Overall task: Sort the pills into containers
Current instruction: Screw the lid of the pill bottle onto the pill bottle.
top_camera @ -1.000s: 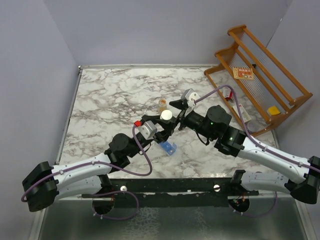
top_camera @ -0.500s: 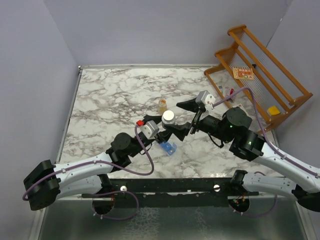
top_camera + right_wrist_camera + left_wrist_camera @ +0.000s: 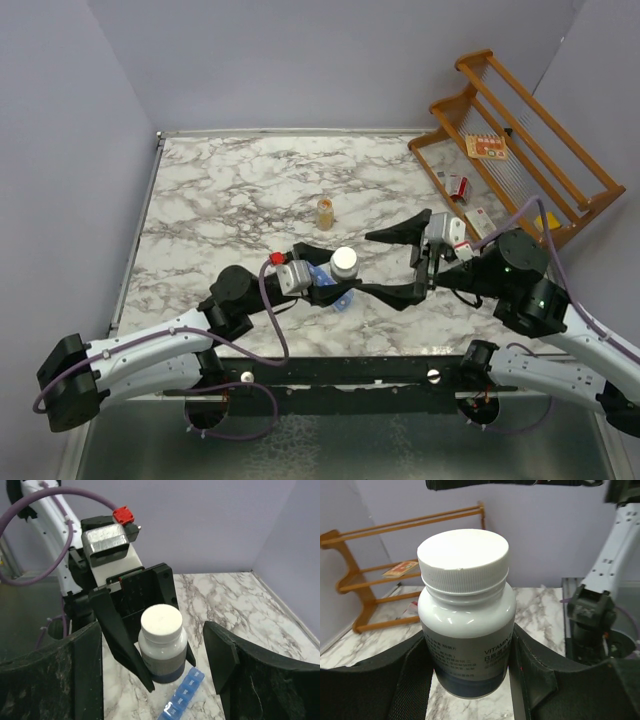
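My left gripper (image 3: 338,282) is shut on a white pill bottle with a white cap (image 3: 344,263) and holds it upright above the marble table. In the left wrist view the bottle (image 3: 465,615) fills the space between the fingers. The blue strip of containers (image 3: 338,298) lies on the table just under the bottle, partly hidden, and its lids look shut in the right wrist view (image 3: 186,696). My right gripper (image 3: 388,266) is wide open and empty, to the right of the bottle and facing it (image 3: 159,642). A small amber bottle (image 3: 326,211) stands farther back.
A wooden rack (image 3: 520,130) stands at the back right, holding a small flat card and a yellow thing (image 3: 547,221). Small red-and-white boxes (image 3: 456,186) lie at its foot. The table's left edge (image 3: 140,230) meets the purple wall.
My right gripper has drawn back to the right, away from the bottle's cap, and stands wide open. My left gripper has carried the bottle nearer, over the blue containers.
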Tool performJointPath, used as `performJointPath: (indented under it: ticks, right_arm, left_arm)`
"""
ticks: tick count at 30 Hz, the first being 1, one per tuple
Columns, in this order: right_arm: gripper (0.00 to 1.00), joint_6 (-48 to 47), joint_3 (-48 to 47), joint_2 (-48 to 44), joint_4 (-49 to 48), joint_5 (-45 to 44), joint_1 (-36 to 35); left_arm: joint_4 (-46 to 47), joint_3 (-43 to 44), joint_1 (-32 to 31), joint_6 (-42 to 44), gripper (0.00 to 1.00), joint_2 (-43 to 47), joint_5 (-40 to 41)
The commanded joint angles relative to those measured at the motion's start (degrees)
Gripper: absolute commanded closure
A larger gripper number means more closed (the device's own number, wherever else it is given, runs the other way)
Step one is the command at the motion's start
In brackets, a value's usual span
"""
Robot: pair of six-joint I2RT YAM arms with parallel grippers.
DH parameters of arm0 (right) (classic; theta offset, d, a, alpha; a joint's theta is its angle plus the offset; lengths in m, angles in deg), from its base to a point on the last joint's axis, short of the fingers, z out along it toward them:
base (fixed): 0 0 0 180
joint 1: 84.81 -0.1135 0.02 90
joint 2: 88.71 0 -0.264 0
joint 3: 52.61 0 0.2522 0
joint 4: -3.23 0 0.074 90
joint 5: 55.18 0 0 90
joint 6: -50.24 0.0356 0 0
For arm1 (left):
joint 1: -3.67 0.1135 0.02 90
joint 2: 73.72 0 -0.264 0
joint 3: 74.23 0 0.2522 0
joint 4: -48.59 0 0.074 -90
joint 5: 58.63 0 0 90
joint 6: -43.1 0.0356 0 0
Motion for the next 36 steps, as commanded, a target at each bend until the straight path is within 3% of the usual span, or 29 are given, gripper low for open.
performJointPath:
  ticks: [1, 8, 18, 36]
  right_arm:
    - [0.19, -2.3, 1.7, -3.3, 2.6, 6.1, -0.1]
    - [0.39, -2.2, 2.9, -4.0, 1.3, 11.2, -0.1]
    - [0.43, -0.6, 2.9, 0.6, -2.8, 17.8, 0.0]
    - [0.55, 0.2, 3.2, 2.9, -4.1, 21.9, -0.1]
  left_arm:
    - [-1.1, 1.6, -0.3, -3.6, 1.0, 4.2, -12.9]
    - [-1.2, 2.1, -0.3, -7.7, 1.0, 4.3, -19.1]
    - [-1.2, 2.8, -0.3, -10.0, 1.0, 1.3, -24.1]
    - [-1.2, 2.8, -0.3, -8.9, 1.0, 0.6, -21.5]
